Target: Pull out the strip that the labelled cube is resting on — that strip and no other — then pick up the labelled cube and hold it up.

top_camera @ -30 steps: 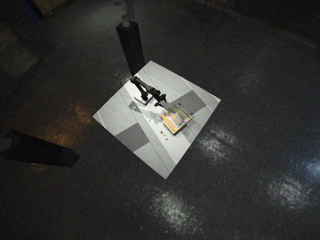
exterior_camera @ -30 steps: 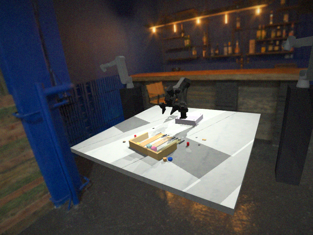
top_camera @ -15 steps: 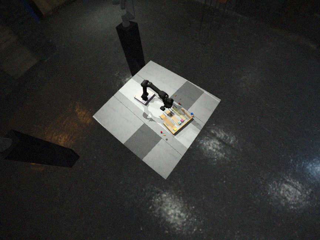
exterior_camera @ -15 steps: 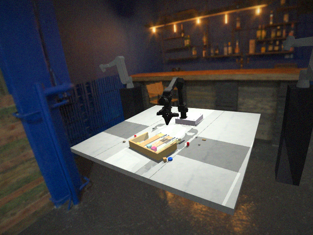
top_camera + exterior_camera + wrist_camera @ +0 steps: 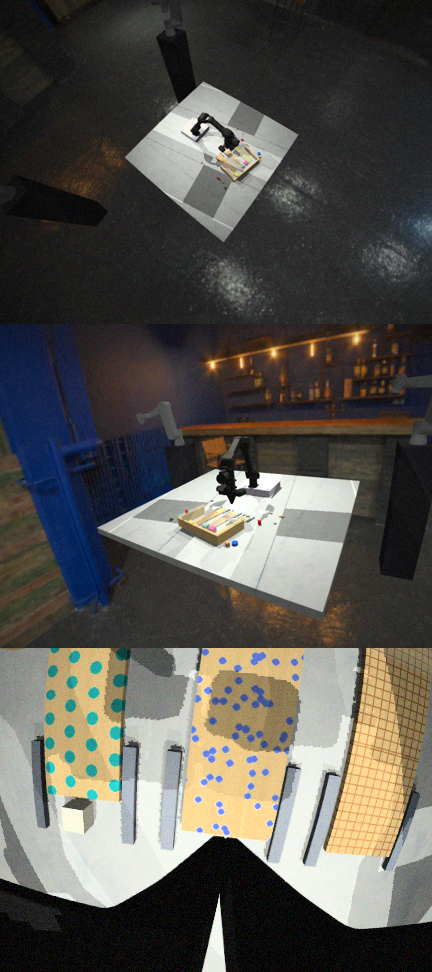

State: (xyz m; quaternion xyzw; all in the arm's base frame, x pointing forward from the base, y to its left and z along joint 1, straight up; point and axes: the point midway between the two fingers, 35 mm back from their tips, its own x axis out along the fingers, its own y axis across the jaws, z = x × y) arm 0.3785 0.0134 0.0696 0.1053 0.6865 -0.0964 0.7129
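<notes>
Pale tabletop (image 5: 164, 146) (image 5: 296, 561) (image 5: 145, 868) spreads nearest me. My pincer (image 5: 227, 149) (image 5: 232, 502) (image 5: 223, 849) is fully closed, gripping nothing, by the blue-dotted strip (image 5: 235, 161) (image 5: 220, 520) (image 5: 235, 793). I'd press its near end lightly and draw it straight nearward, keeping between the left guide (image 5: 171, 798) and right guide (image 5: 281, 815). Far along it sits the teal cube (image 5: 242, 165) (image 5: 205, 525), presumably the labelled one, short of the far wall (image 5: 247, 170) (image 5: 197, 532).

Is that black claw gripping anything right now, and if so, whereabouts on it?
No, nothing is held: the gripper is shut on itself, above the table.
</notes>
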